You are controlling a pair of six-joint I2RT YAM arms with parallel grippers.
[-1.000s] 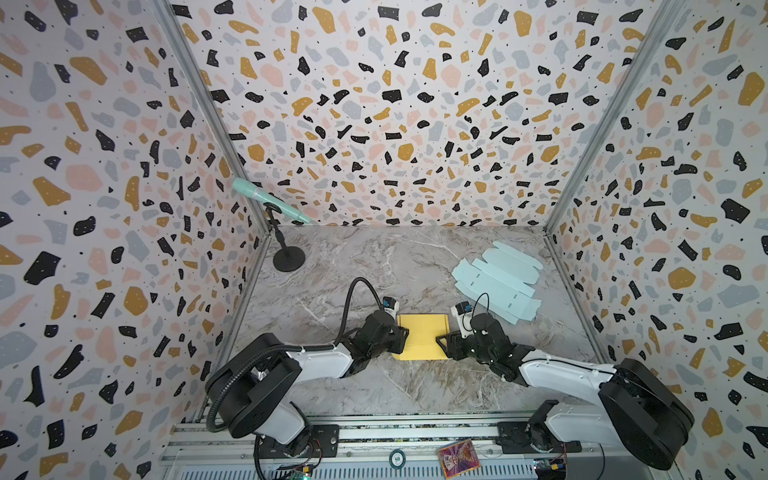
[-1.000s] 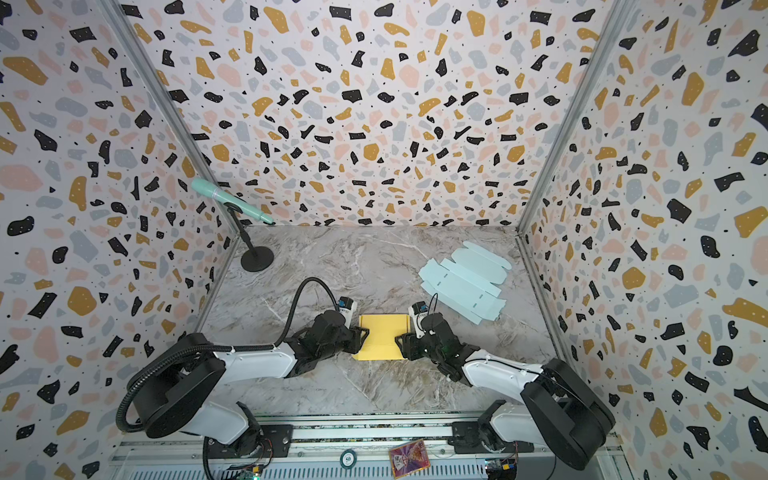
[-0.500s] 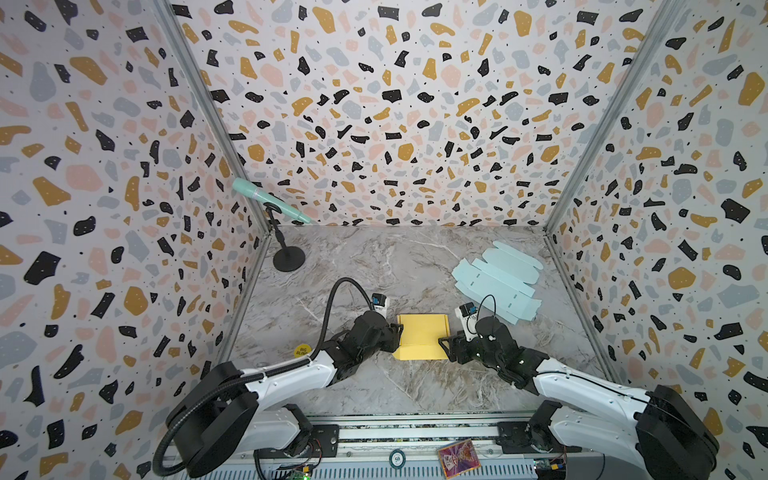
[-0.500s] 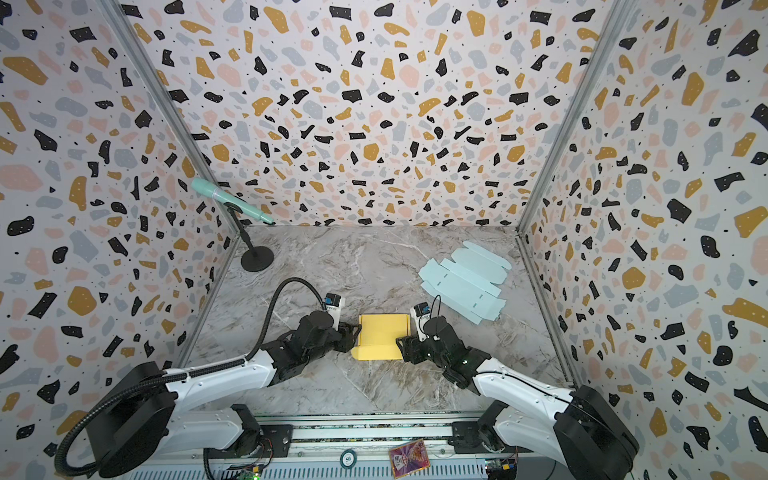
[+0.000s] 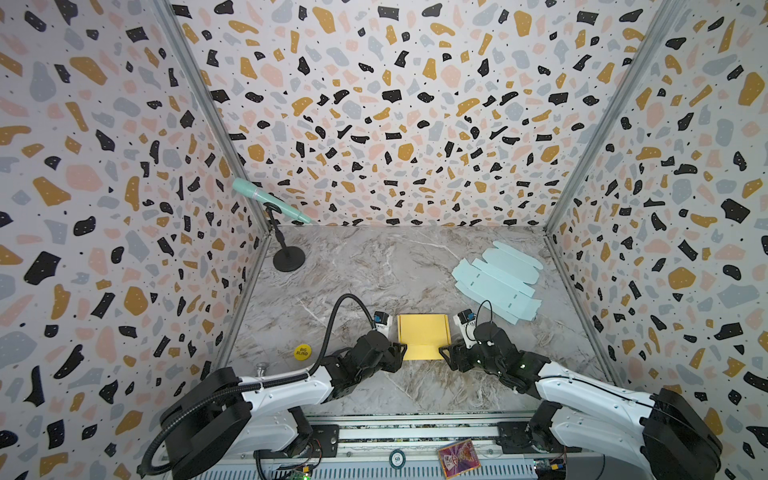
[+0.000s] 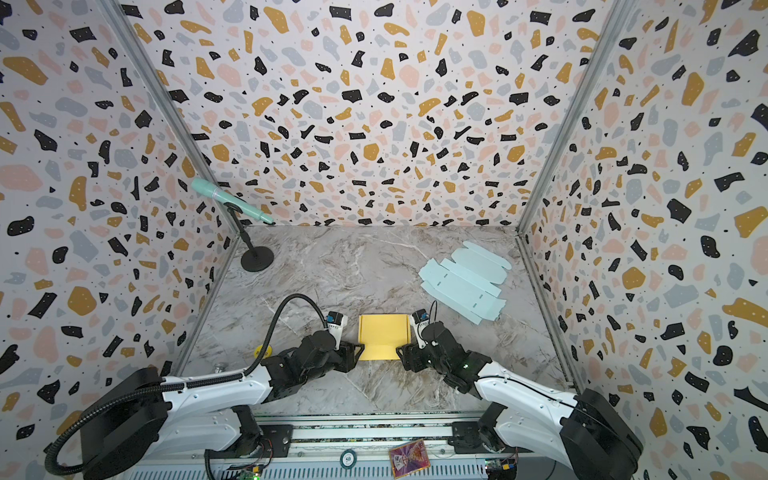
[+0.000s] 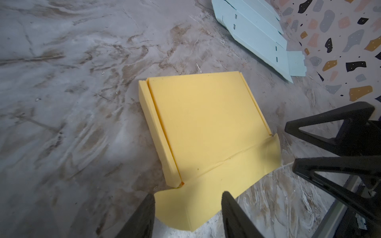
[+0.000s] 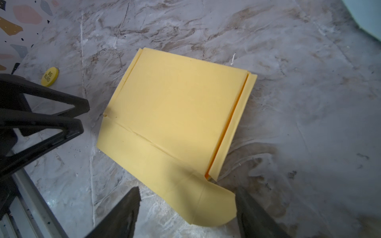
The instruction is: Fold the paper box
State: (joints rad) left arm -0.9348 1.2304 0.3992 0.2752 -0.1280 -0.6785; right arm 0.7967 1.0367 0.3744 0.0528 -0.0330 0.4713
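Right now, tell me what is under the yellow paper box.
Only the marble table shows around the yellow paper box, which rests on it. Nothing pokes out at its edges; the patch beneath its panels is hidden.

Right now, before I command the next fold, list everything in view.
paper box: one, yellow, partly folded, near centre
flat box blanks: overlapping stack, count unclear, pale blue, far right
microphone: one, mint, on black stand, far left corner
round token: one, yellow, near left
chip: one, dark and white, front rail
card packet: one, reddish, front rail
left gripper: black, open, straddling a near flap corner
right gripper: black, open, straddling the opposite corner
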